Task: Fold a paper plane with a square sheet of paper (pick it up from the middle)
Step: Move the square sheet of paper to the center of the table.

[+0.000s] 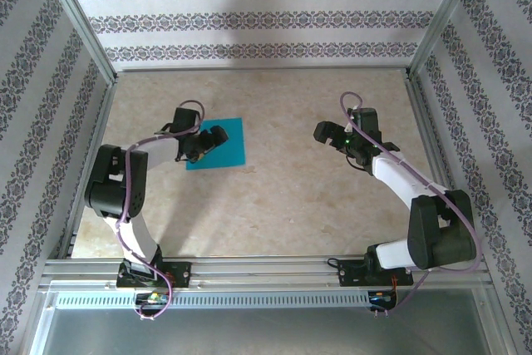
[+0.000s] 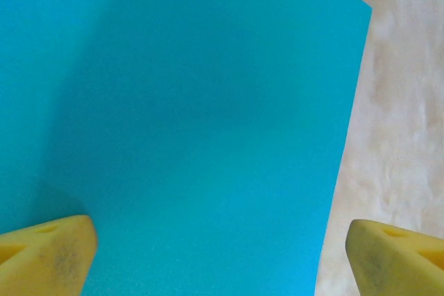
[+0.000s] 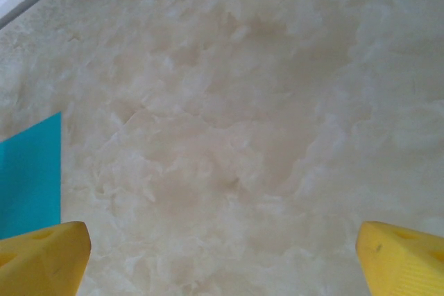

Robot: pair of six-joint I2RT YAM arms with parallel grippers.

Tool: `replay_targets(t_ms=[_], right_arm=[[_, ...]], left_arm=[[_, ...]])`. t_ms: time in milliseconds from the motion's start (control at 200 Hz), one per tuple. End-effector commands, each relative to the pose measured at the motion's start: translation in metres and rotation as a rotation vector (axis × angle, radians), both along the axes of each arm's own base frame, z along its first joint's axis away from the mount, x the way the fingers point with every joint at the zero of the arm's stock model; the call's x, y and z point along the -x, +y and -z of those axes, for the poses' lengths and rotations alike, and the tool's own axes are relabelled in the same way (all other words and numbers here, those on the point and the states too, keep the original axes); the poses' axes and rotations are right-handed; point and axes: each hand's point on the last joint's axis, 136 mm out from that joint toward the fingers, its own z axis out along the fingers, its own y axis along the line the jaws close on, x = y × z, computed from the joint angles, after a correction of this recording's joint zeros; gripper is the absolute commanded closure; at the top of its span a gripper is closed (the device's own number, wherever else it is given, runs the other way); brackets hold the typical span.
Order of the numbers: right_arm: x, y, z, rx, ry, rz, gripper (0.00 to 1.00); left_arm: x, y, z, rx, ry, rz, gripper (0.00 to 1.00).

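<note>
Left pincer [image 2: 222,258] spread over flat sheet [image 2: 194,102], perhaps touching; right pincer [image 3: 222,258] spread, bare table [image 3: 243,102] around.

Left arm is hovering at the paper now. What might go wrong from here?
1. The open left gripper straddles an edge of the square sheet of paper, one finger over paper, the other over bare table; closing there would likely miss the middle.
2. The sheet lies flat, so a pinch may slide or crumple it rather than lift it.
</note>
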Motion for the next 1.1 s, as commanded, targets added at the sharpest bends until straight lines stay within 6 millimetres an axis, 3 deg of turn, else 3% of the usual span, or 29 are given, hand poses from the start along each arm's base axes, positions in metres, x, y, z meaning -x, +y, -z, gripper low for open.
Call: replay_targets(t_ms=[0, 230, 395, 525, 630, 725, 859, 1094], right_arm=[[0.001, 0.002, -0.001, -0.028, 0.028, 0.016, 0.03], [0.022, 0.009, 0.008, -0.07, 0.094, -0.01, 0.06], [0.041, 0.025, 0.012, -0.109, 0.154, -0.05, 0.12], [0.062, 0.05, 0.02, -0.126, 0.212, -0.114, 0.2], [0.077, 0.078, 0.029, -0.145, 0.258, -0.177, 0.26], [0.085, 0.104, 0.038, -0.151, 0.295, -0.237, 0.33], [0.085, 0.133, 0.05, -0.149, 0.345, -0.304, 0.43], [0.082, 0.16, 0.074, -0.11, 0.418, -0.351, 0.5]], left_arm=[[0.053, -0.035, 0.028, 0.015, 0.166, -0.015, 0.05], [0.099, -0.123, 0.024, 0.13, 0.183, -0.026, 0.05], [0.092, -0.152, 0.001, 0.252, 0.129, -0.026, 0.07], [0.083, -0.151, -0.034, 0.224, 0.047, 0.025, 0.07], [0.081, -0.136, -0.05, 0.124, -0.017, 0.055, 0.06], [0.08, -0.119, -0.052, 0.024, -0.02, 0.078, 0.06], [0.076, -0.109, -0.053, -0.003, -0.026, 0.097, 0.06], [0.075, -0.119, -0.04, 0.013, 0.022, 0.175, 0.06]])
